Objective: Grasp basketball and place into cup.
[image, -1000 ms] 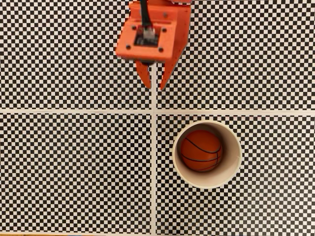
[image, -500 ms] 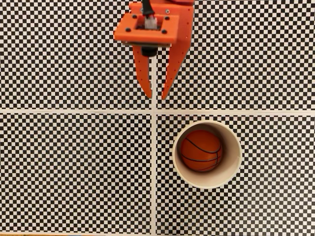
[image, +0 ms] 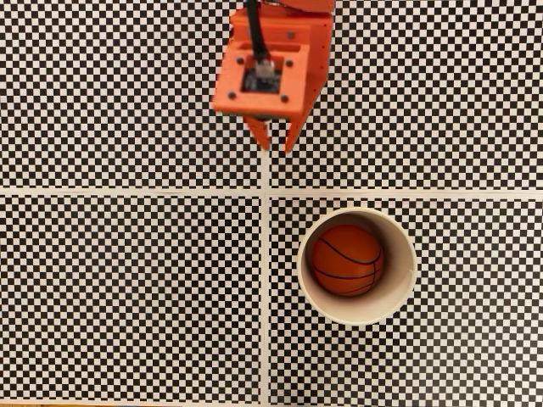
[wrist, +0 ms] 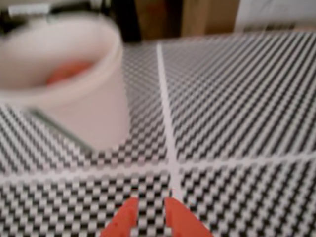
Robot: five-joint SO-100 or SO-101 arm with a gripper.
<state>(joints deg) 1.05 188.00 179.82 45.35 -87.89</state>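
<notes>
The basketball [image: 346,259], orange-red with thin black seams, lies inside the cream-white cup [image: 357,316] at the right of centre in the fixed view. In the blurred wrist view the cup [wrist: 89,113] stands at the upper left, and an orange patch of the basketball [wrist: 66,73] shows over its rim. My orange gripper [image: 277,147] hangs over the white centre line at the top, well apart from the cup. Its fingertips stand a narrow gap apart with nothing between them. The wrist view has the gripper [wrist: 149,203] at the bottom edge.
A black-and-white checkered mat [image: 127,288] covers the table, and white lines [image: 265,339] split it into four quadrants. Dark and wooden shapes [wrist: 158,17] stand beyond the mat's far edge in the wrist view.
The gripper has pulled back toward the top edge and tilted, so less of its fingers shows than half a second ago. Ball and cup have not moved.
</notes>
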